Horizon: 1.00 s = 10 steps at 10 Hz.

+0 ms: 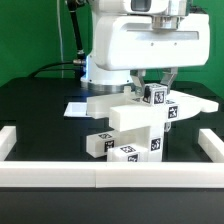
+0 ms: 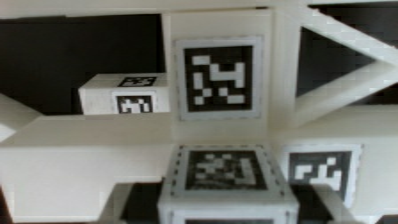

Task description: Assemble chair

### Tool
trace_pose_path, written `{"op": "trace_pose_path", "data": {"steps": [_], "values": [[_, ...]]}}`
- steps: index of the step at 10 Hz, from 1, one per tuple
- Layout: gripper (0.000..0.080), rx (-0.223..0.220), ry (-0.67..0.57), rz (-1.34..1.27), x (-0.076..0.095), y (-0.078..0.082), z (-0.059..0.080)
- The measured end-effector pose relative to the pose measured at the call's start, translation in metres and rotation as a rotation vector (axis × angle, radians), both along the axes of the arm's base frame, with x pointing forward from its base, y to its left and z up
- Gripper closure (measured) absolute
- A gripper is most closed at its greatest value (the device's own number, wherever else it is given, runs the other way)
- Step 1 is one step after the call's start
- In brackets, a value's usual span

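The chair (image 1: 135, 122) stands as a half-built stack of chunky white tagged blocks in the middle of the black table. My gripper (image 1: 153, 88) reaches down onto its top, the fingers either side of a small tagged block (image 1: 154, 96). In the wrist view this white block (image 2: 224, 172) sits between the dark finger pads (image 2: 143, 202), and both pads lie against its sides. Beyond it are a level bar with a large tag (image 2: 222, 75), a small tagged cube (image 2: 128, 97) and slanting white bars (image 2: 347, 60).
A long low white border rail (image 1: 100, 176) runs along the front of the table and turns back at both ends. The marker board (image 1: 78, 108) lies flat behind the stack, toward the exterior view's left. The arm's white body (image 1: 150, 40) hangs over the work area.
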<state>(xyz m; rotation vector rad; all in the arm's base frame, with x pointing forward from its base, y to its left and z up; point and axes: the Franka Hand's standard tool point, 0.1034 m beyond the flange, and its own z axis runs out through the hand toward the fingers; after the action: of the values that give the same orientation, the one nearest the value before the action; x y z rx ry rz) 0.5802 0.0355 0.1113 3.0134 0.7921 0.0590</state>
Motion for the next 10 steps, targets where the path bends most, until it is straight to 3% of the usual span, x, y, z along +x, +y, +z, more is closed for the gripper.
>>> {"op": "trace_pose_path", "data": {"steps": [6, 9, 10], "values": [[0.0512, 0.021, -0.007, -0.466, 0.0, -0.0009, -0.0001], [0.0508, 0.023, -0.008, -0.542, 0.0, -0.0009, -0.0002], [0.0314, 0.024, -0.008, -0.543, 0.0, -0.0008, 0.0002]]}}
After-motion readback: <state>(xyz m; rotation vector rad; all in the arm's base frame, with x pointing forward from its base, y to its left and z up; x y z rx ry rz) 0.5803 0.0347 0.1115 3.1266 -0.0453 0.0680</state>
